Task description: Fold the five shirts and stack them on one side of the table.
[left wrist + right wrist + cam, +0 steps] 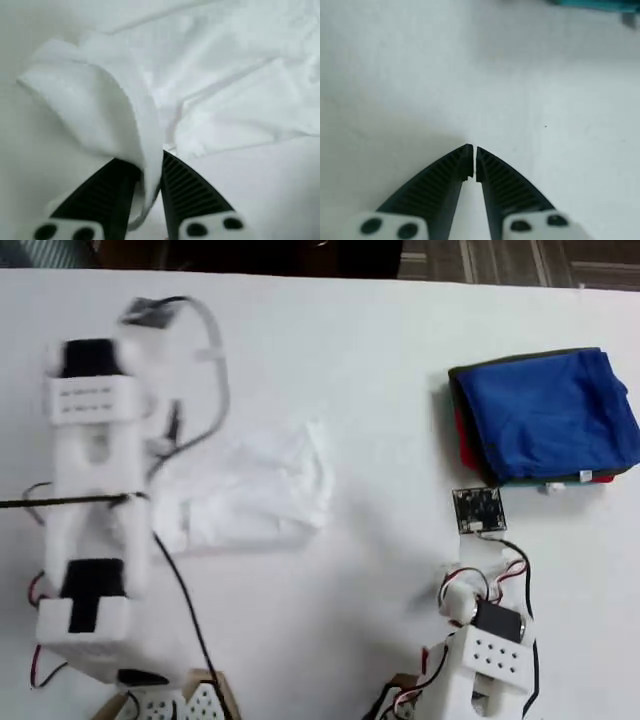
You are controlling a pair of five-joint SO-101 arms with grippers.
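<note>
Plainly the white shirt (250, 490) looks light and limp; the left gripper (151, 165) pinches its raised edge, likely the best hold, while the right gripper (474, 161) rests closed, empty

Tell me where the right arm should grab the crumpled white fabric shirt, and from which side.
Probably its bunched edge facing the blue-topped stack of folded shirts. The crumpled white fabric shirt rises in folds there, giving something to pinch, while the left gripper is shut on the end by its own arm. Bring the right gripper in low from the stack's side.
</note>
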